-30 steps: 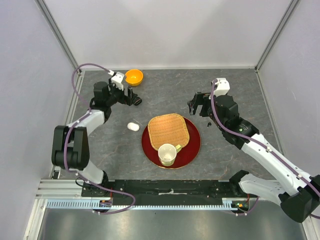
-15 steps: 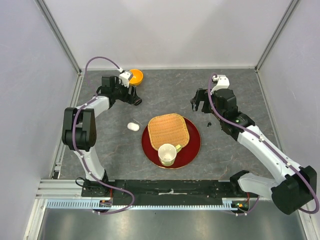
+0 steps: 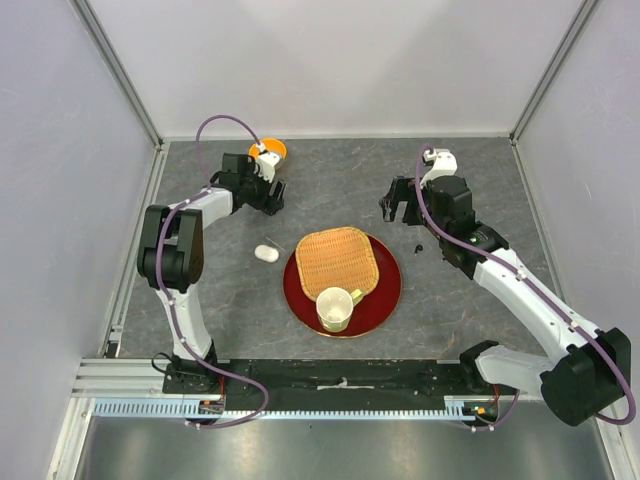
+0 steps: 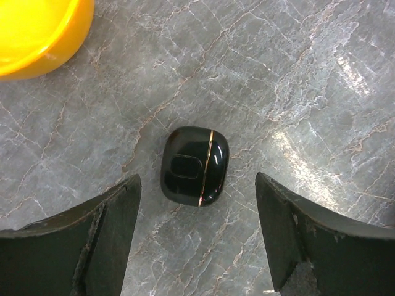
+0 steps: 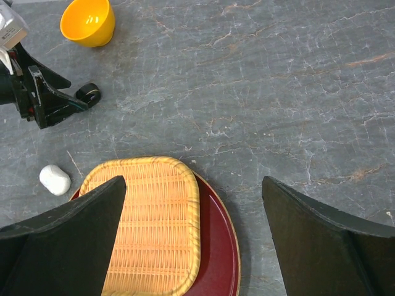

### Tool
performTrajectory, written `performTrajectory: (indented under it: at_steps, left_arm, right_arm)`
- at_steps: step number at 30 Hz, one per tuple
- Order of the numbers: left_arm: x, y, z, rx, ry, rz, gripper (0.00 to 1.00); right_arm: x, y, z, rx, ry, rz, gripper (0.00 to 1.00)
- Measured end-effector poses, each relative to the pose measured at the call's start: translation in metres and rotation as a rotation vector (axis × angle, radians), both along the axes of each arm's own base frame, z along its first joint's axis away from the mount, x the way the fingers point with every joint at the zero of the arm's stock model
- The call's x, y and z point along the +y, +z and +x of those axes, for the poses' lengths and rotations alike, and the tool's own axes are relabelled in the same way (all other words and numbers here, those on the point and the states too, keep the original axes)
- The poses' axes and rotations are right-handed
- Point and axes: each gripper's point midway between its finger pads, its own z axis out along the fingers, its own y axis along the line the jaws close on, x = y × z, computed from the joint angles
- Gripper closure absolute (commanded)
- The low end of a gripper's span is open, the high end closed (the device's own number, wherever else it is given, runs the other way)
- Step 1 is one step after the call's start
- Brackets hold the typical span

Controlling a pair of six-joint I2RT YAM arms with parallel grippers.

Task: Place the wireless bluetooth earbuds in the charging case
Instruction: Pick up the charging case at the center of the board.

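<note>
The charging case (image 4: 194,165) is a glossy black, rounded box with a gold seam, lying closed on the grey marble table. My left gripper (image 4: 196,179) is open around its near end, with a gap on each side and no contact. In the top view that gripper (image 3: 271,191) reaches to the case (image 3: 277,202) by the orange bowl. My right gripper (image 5: 192,179) is open and empty above the bare table, right of the woven tray, and it shows in the top view (image 3: 398,205) too. I cannot make out the earbuds; a tiny dark speck (image 3: 418,247) lies near the right arm.
An orange bowl (image 4: 37,31) stands just beyond the case on the left. A white pebble-shaped thing (image 3: 266,253) lies left of the red plate (image 3: 385,295). The plate holds a woven tray (image 3: 337,262) and a cream cup (image 3: 334,308).
My left arm has come down until its gripper stands over the black case. The right arm drew slightly back, then stayed put.
</note>
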Motion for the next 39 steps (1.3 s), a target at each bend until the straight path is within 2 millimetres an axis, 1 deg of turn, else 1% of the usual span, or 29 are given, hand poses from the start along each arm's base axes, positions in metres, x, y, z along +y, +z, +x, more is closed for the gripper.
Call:
performTrajectory:
  at_steps: [10,18,25,28,29,30,31,32,34,35,37,38,39]
  left_arm:
    - [0.002,-0.007,0.01,-0.002,-0.014,0.042,0.22]
    - [0.003,-0.028,0.005,0.043,-0.036,0.062,0.26]
    - [-0.001,-0.022,0.012,0.035,-0.053,0.053,0.26]
    - [-0.001,-0.025,0.011,0.042,-0.057,0.055,0.3]
    - [-0.001,-0.026,0.011,0.044,-0.059,0.055,0.32]
    - [-0.001,-0.027,0.012,0.045,-0.061,0.056,0.37]
    - [-0.001,-0.027,0.012,0.042,-0.064,0.058,0.39]
    - [-0.002,-0.027,0.013,0.041,-0.066,0.057,0.47]
    - [-0.002,-0.027,0.013,0.04,-0.069,0.057,0.56]
    - [-0.002,-0.027,0.013,0.038,-0.073,0.058,0.63]
    - [-0.002,-0.027,0.013,0.037,-0.076,0.06,0.7]
    - [-0.002,-0.027,0.013,0.037,-0.076,0.06,0.79]
    - [-0.002,-0.027,0.013,0.036,-0.077,0.06,0.82]
  right_arm:
    - [0.001,0.0,0.0,0.002,0.009,0.004,0.02]
    - [0.001,0.0,0.0,0.002,0.01,0.006,0.02]
    - [0.002,0.001,0.0,-0.001,0.014,0.01,0.02]
    - [0.002,0.001,0.001,-0.001,0.014,0.01,0.02]
    - [0.002,0.001,0.001,-0.001,0.014,0.01,0.02]
    - [0.002,0.001,0.001,-0.001,0.015,0.01,0.02]
    - [0.002,0.001,0.001,0.0,0.015,0.01,0.02]
    - [0.002,0.0,0.001,0.001,0.015,0.01,0.02]
    - [0.002,0.0,0.001,0.002,0.017,0.01,0.02]
    - [0.002,-0.001,0.001,0.003,0.017,0.01,0.02]
    - [0.003,-0.001,0.001,0.004,0.02,0.011,0.02]
    - [0.003,-0.001,0.001,0.003,0.02,0.011,0.02]
    - [0.003,-0.001,0.001,0.003,0.02,0.012,0.02]
